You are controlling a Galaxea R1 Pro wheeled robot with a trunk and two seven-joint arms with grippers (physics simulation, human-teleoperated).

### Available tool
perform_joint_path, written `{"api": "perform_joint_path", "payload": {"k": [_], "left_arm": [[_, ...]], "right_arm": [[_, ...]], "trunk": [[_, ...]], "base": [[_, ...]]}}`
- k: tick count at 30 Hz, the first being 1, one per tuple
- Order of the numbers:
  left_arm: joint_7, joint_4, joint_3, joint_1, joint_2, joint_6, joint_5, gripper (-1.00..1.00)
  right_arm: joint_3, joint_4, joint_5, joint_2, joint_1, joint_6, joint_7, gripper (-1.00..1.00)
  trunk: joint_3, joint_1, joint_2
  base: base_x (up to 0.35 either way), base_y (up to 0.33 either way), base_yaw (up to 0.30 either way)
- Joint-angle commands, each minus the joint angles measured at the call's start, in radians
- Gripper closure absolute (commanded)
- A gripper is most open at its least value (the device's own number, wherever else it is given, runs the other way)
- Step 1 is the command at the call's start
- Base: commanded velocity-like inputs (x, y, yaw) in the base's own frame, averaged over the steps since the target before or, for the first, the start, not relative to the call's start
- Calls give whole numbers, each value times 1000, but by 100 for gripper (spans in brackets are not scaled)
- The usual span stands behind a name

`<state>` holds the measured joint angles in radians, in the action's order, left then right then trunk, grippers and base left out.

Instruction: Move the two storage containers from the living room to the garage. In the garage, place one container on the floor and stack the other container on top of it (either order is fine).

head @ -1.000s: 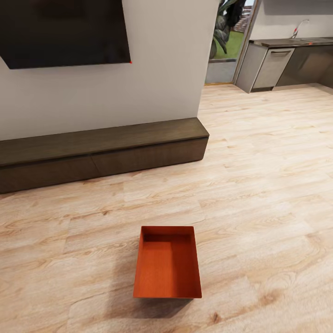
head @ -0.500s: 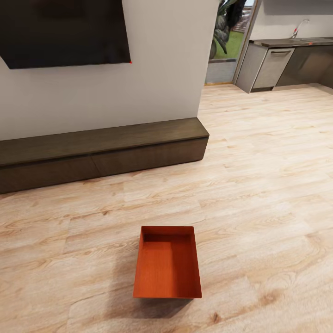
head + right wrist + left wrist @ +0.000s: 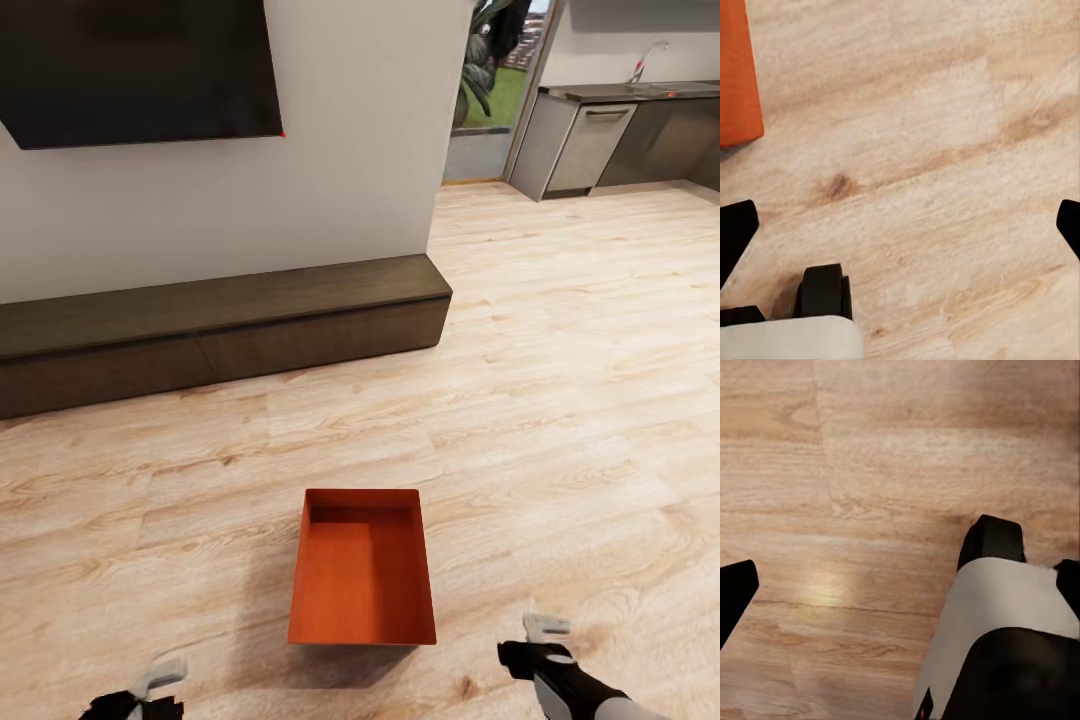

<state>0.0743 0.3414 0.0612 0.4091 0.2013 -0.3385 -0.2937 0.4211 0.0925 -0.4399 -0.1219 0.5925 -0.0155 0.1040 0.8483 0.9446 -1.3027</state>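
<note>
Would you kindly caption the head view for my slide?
Orange bin on wood floor before a low cabinet; both grippers at frame bottom.

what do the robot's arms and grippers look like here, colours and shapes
In the head view the right gripper has pale grey fingers on a black body, and the arm behind it is a rounded black link turning light grey. The left gripper shows a pale grey finger on a black base. In the wrist views the fingertips are black, and a white and black rounded housing shows.
</note>
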Motion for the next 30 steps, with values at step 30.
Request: {"api": "perform_joint_path", "payload": {"k": [30], "left_arm": [[90,20,13,152,-278,176,195,-100]], "right_arm": [[8,-11,-16,236,70,-142,11,-100]], "trunk": [[1,0,0]], "base": [[0,0,0]]}}
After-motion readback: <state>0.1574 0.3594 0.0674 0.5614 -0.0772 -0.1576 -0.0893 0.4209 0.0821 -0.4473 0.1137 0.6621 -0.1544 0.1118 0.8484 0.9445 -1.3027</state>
